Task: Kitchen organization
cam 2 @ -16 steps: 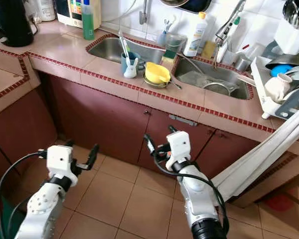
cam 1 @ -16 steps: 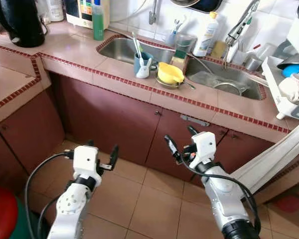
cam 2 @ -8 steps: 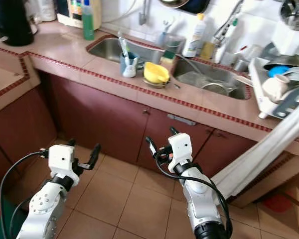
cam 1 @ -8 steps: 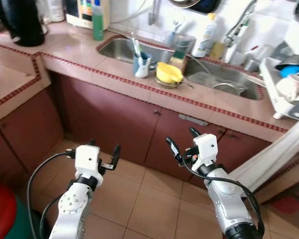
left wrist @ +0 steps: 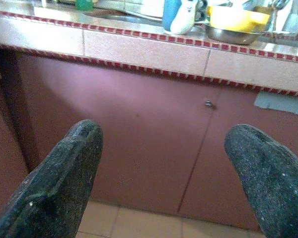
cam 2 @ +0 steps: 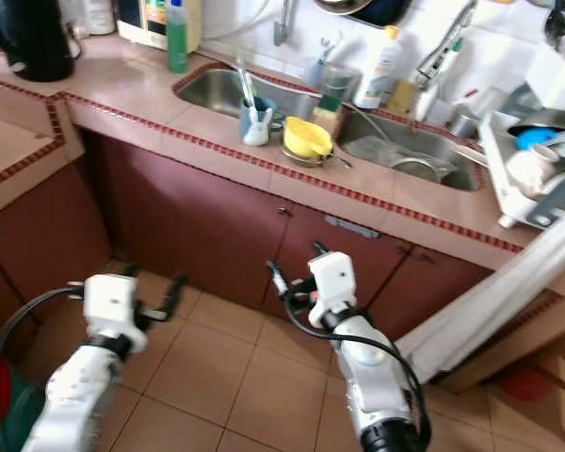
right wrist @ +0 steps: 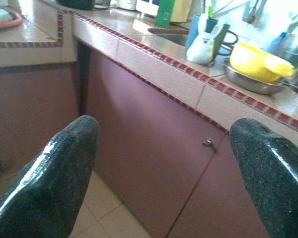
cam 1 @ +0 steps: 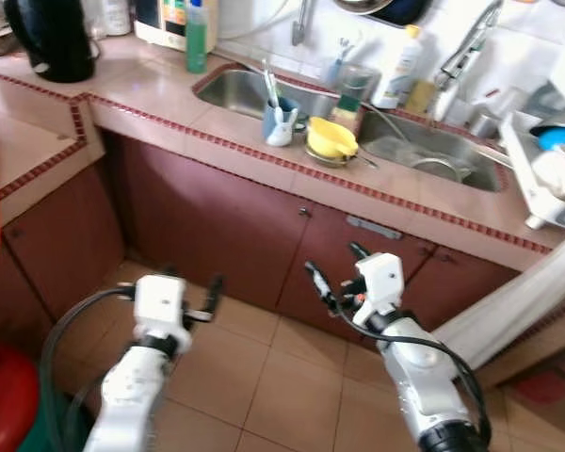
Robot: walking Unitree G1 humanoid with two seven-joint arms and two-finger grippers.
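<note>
While my head view has drifted slightly against a second ago: left gripper (cam 1: 190, 299) and right gripper (cam 1: 333, 271), fingers spread, empty; yellow bowl (cam 1: 330, 138) on counter (cam 1: 254, 155) at 12 o'clock, untouched; approach pending

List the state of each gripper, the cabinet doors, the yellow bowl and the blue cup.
left gripper: open, holding nothing.
right gripper: open, holding nothing.
cabinet doors: shut.
yellow bowl: tilted, resting in a metal bowl.
blue cup: upright on the counter, utensils inside.
</note>
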